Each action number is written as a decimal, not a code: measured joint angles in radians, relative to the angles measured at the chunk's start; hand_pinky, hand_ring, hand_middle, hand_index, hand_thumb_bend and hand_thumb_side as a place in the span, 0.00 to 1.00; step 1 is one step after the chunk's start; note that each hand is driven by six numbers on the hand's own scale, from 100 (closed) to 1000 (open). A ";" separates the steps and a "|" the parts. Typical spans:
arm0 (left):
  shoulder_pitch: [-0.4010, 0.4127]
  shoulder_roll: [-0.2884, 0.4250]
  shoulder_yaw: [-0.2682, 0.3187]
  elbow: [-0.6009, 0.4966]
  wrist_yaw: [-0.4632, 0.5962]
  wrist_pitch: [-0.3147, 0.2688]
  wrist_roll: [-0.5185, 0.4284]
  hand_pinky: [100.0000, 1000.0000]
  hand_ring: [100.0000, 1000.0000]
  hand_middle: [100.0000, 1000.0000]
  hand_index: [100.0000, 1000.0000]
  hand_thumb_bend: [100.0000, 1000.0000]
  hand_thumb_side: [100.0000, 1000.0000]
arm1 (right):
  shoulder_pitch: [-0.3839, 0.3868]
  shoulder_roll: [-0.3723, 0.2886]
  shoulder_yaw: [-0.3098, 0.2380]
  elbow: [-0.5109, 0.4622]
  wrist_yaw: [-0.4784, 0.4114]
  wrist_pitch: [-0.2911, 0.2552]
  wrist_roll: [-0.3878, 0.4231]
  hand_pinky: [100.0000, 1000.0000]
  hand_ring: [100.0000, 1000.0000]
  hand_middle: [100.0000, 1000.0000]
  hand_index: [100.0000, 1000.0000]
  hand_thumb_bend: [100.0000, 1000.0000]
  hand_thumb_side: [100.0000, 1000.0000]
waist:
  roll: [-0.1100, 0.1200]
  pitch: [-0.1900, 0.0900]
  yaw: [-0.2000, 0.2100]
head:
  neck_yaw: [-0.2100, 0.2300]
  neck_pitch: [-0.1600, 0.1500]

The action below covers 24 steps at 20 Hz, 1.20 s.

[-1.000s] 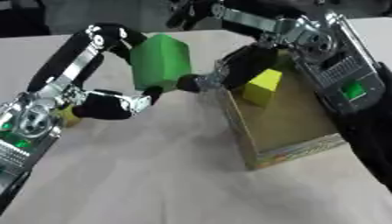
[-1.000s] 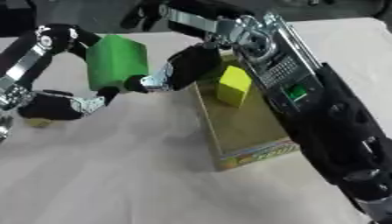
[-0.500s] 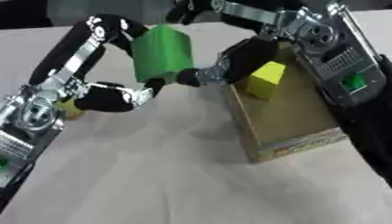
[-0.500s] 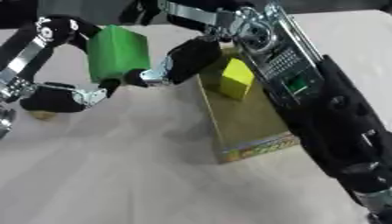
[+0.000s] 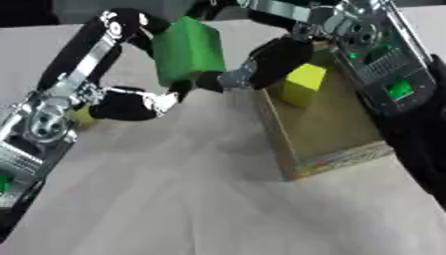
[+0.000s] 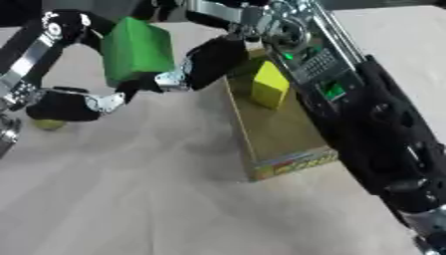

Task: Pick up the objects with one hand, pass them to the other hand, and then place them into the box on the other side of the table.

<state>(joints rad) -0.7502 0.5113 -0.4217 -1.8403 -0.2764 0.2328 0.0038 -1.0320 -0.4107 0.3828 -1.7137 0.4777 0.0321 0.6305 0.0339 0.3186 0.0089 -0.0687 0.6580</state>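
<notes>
A large green block hangs in the air left of the box. My left hand grips it with the thumb at its lower end and a finger arched at the upper left. From the right, my right hand reaches over the box's far left corner, and its thumb tip is at the block's lower right corner. A yellow block stands tilted inside the open cardboard box, against its far left wall.
A small yellow-green thing lies on the tablecloth beside my left hand. My right forearm, black with green lights, covers the box's right side. Pale cloth stretches in front of the box and to its left.
The green block has stayed at the same height, with both thumbs still at its lower end. The yellow block and the box have stayed put.
</notes>
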 measured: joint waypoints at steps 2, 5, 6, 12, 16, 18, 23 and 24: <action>0.000 0.000 0.000 0.000 0.002 0.001 0.000 0.68 0.49 0.40 0.52 0.00 0.07 | -0.003 0.001 0.000 0.006 0.007 -0.002 0.004 0.97 0.84 0.82 0.87 0.39 0.53 | 0.000 0.000 0.000 | -0.002 0.000; 0.000 0.000 0.000 -0.001 0.004 0.002 -0.001 0.68 0.49 0.40 0.52 0.00 0.07 | -0.006 0.002 0.000 0.013 0.016 -0.004 0.010 0.97 0.84 0.82 0.87 0.38 0.53 | 0.000 0.000 0.000 | -0.004 0.000; 0.000 -0.001 0.000 -0.002 0.005 0.003 0.000 0.68 0.49 0.40 0.52 0.00 0.07 | -0.006 0.003 0.000 0.013 0.019 -0.004 0.012 0.97 0.84 0.82 0.87 0.38 0.53 | 0.000 0.000 0.000 | -0.004 0.000; 0.000 -0.008 0.000 -0.015 0.016 -0.003 0.008 0.68 0.49 0.40 0.52 0.00 0.07 | -0.009 0.010 0.000 0.017 0.027 -0.004 0.019 0.96 0.83 0.81 0.85 0.38 0.49 | 0.000 0.000 -0.001 | -0.005 0.000; 0.000 -0.008 0.000 -0.020 0.021 -0.005 0.014 0.68 0.49 0.40 0.52 0.00 0.07 | -0.009 0.009 0.000 0.016 0.024 -0.004 0.021 0.95 0.82 0.79 0.83 0.40 0.46 | 0.000 0.000 -0.001 | -0.005 0.000; 0.000 -0.008 0.001 -0.025 0.021 -0.005 0.016 0.68 0.49 0.40 0.52 0.00 0.07 | -0.007 0.008 0.000 0.012 0.020 -0.003 0.021 0.95 0.82 0.78 0.83 0.41 0.45 | 0.000 0.000 -0.001 | -0.005 0.000; -0.001 -0.008 0.005 -0.033 0.023 -0.008 0.020 0.68 0.49 0.40 0.52 0.00 0.07 | -0.006 0.007 0.000 0.011 0.015 0.003 0.020 0.94 0.80 0.76 0.82 0.40 0.41 | 0.000 0.000 -0.001 | -0.007 0.000; -0.001 -0.008 0.005 -0.033 0.023 -0.008 0.020 0.68 0.49 0.40 0.52 0.00 0.07 | -0.006 0.007 0.000 0.011 0.013 0.004 0.019 0.94 0.80 0.75 0.81 0.39 0.40 | 0.000 0.000 -0.001 | -0.007 0.000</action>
<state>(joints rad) -0.7508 0.5033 -0.4163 -1.8735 -0.2536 0.2245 0.0240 -1.0384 -0.4033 0.3829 -1.7026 0.4903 0.0362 0.6494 0.0339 0.3186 0.0083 -0.0760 0.6581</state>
